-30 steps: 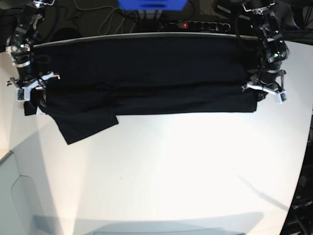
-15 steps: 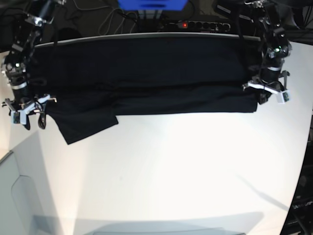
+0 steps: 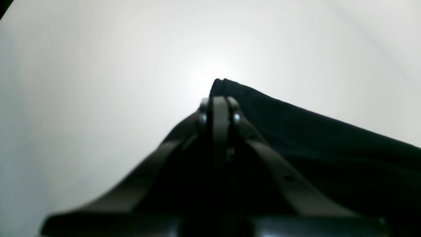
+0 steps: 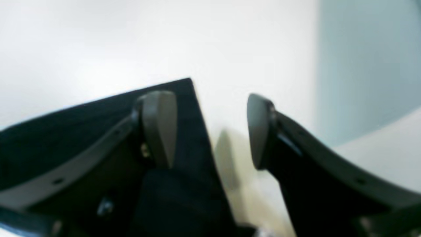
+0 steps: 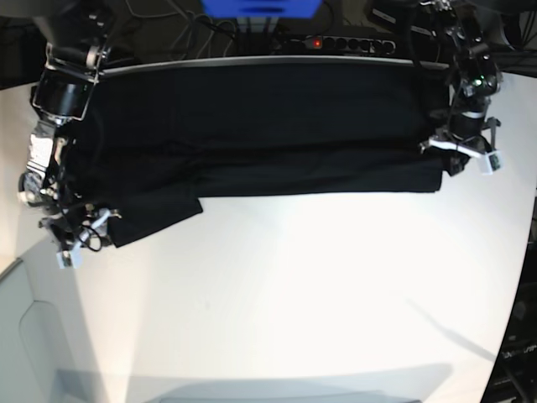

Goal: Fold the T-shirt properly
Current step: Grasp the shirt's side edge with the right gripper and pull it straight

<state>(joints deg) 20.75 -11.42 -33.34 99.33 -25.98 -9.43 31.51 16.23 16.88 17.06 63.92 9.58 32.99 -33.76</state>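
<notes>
The T-shirt (image 5: 252, 126) is lying as a long black band across the far part of the white table (image 5: 302, 294), running almost from one side edge to the other. One flap of it (a sleeve, by the look) (image 5: 155, 214) is sticking out toward the near side at the base view's left end.

The left gripper (image 5: 457, 159) is sitting at the shirt's right-hand end in the base view. In the left wrist view its jaws are standing pressed together (image 3: 218, 108), with a corner of black cloth (image 3: 227, 87) showing just beyond the tips; whether cloth is actually caught between them I cannot tell.

The right gripper (image 5: 80, 239) is hanging by the tip of the flap, low over the table. In the right wrist view its fingers (image 4: 159, 125) are standing well spread. One pad is lying over the black cloth's corner, the other is over bare table, and nothing is being pinched between them.
</notes>
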